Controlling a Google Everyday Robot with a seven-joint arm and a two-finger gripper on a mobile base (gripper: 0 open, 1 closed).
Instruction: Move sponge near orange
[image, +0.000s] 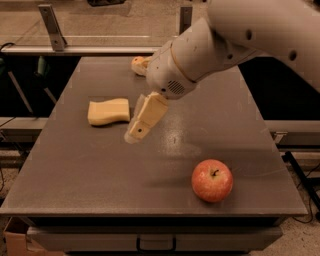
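Observation:
The pale yellow sponge (108, 111) lies flat on the left middle of the grey table (100, 170). The small orange (138, 65) sits at the far edge of the table, partly hidden behind my arm. My cream gripper (135, 136) hangs over the table just right of the sponge, pointing down and to the left, close to the sponge's right end and not touching it.
A red-yellow apple (212, 180) with a stem stands at the front right of the table. A metal rail (75, 49) runs behind the table. The table's front edge has a drawer handle (156, 245).

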